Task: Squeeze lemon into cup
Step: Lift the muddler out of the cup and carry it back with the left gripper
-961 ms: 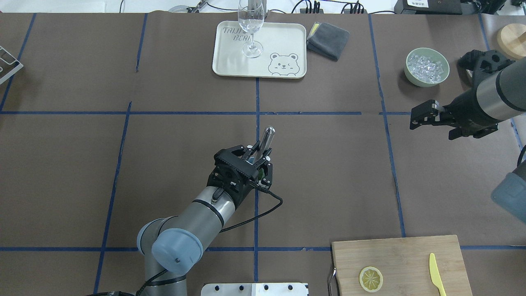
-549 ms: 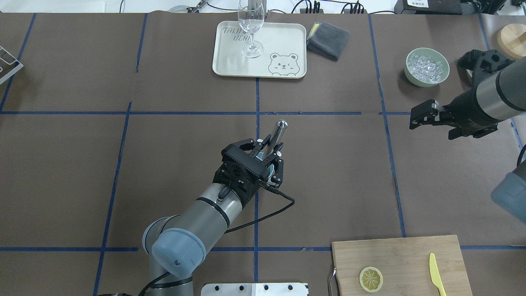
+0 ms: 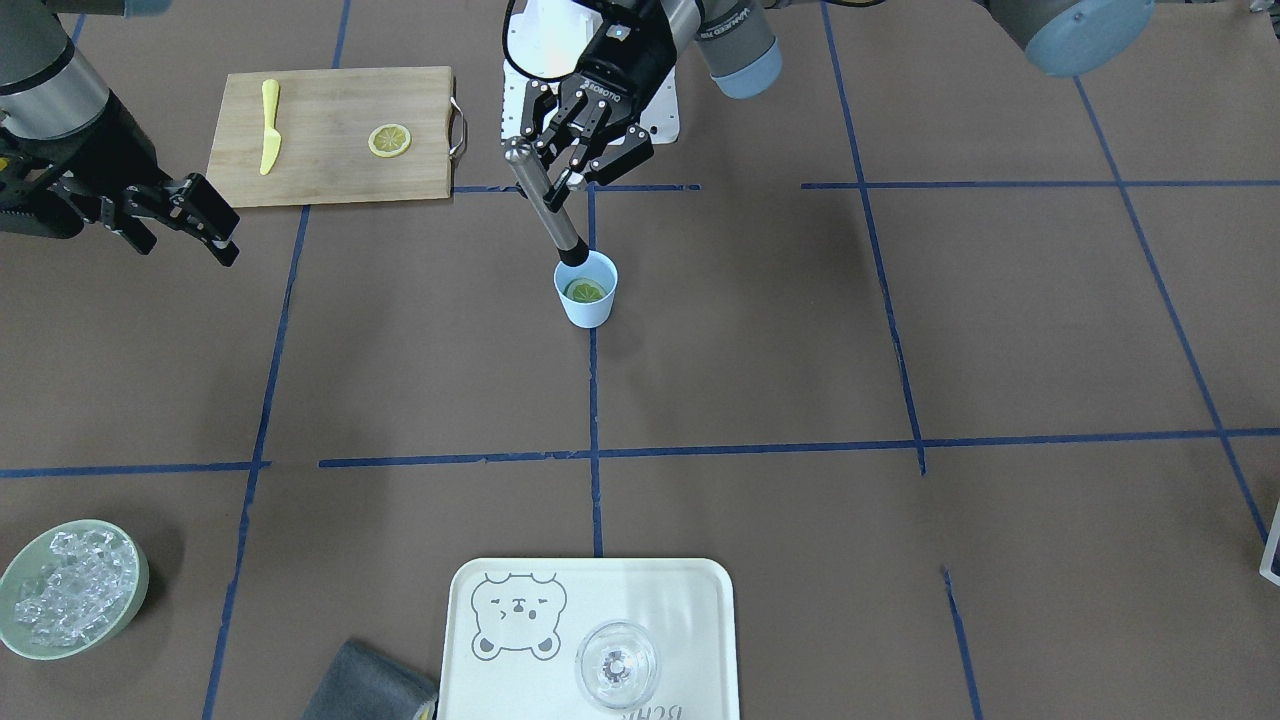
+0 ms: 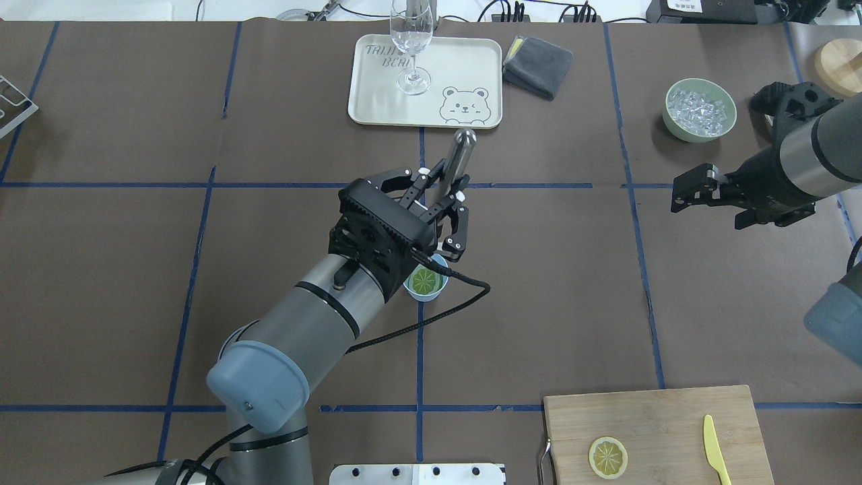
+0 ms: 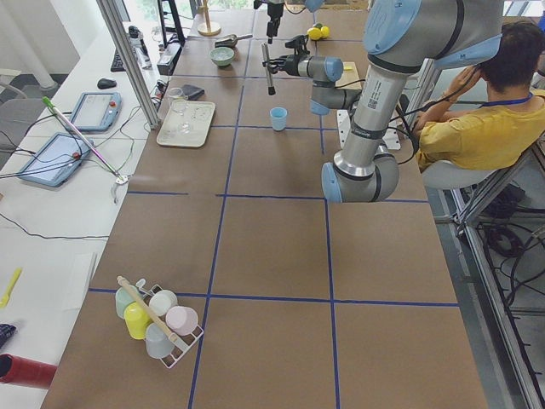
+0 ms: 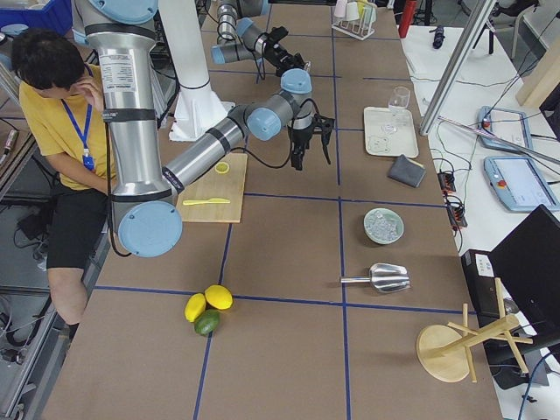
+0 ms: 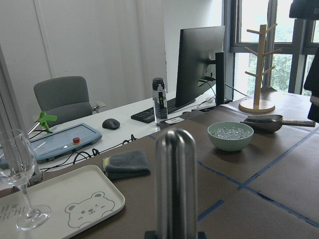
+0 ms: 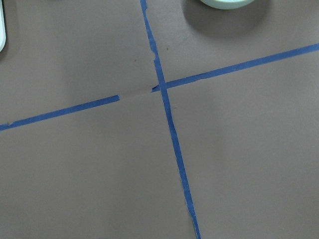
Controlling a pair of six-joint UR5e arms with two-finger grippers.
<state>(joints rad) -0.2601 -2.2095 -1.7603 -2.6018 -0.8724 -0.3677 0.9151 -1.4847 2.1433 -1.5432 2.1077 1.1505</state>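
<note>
The light-blue cup (image 4: 425, 283) stands near the table's middle with a lemon slice (image 4: 424, 279) lying flat inside it. Both also show in the front view, the cup (image 3: 586, 298) and the slice (image 3: 585, 291). My left gripper (image 4: 439, 202) is shut on a steel muddler (image 4: 458, 156) and holds it tilted above the cup, its lower end (image 3: 570, 250) just over the rim and out of the cup. The muddler shows in the lower middle of the left wrist view (image 7: 175, 184). My right gripper (image 4: 690, 188) is open and empty, far to the right.
A second lemon slice (image 4: 608, 457) and a yellow knife (image 4: 715, 448) lie on the cutting board (image 4: 673, 411) at front right. A bowl of ice (image 4: 700, 110) is at back right. A tray (image 4: 377, 101) with a glass (image 4: 411, 47) and a grey cloth (image 4: 537, 65) are at the back.
My left gripper has risen and moved toward the far side with the muddler, drawing it up out of the cup. The cup and slice now show. The right arm has not moved.
</note>
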